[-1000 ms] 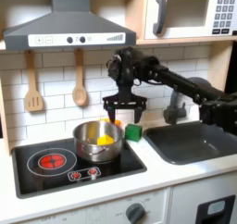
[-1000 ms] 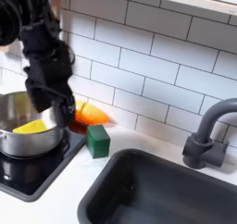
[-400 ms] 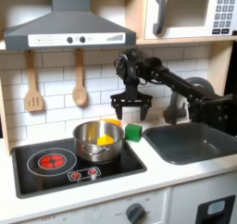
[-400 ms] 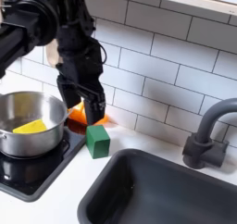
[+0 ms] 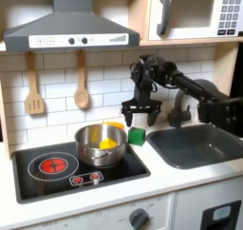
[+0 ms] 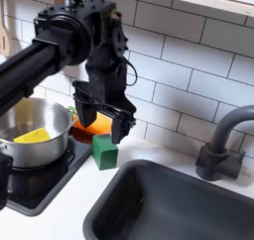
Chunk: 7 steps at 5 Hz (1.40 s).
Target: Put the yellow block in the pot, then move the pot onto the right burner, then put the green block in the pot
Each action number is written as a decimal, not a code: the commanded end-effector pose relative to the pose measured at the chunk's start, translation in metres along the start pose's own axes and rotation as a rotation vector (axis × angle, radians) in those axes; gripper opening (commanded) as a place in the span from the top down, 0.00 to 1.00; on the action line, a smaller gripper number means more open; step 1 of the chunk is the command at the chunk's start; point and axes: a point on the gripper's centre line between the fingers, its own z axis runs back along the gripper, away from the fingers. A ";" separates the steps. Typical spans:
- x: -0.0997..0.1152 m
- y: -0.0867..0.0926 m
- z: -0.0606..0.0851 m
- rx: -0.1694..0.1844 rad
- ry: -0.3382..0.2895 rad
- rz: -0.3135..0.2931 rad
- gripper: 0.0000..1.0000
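Shifted rightward, the gripper (image 5: pixel 139 116) hangs with fingers wide above the green block (image 6: pixel 104 151) at mid-frame; white brick wall (image 6: pixel 189 65) behind.

Soft even light, slight blur

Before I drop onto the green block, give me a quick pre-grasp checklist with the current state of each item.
1. Yellow block in the pot: ok.
2. Pot on a burner of the stove, on the first exterior view's right: ok.
3. Gripper open and empty: ok.
4. Gripper centred above the green block: cannot tell; it hangs close above, slightly toward the second exterior view's left.
5. Green block free of neighbours: not ok; an orange piece sits right behind it.
6. Room in the pot: ok.
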 end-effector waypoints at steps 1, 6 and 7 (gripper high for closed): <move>-0.006 -0.001 -0.007 0.067 -0.016 0.168 0.00; -0.006 0.004 -0.016 0.109 -0.058 0.222 0.00; -0.006 0.005 -0.016 0.108 -0.060 0.223 0.00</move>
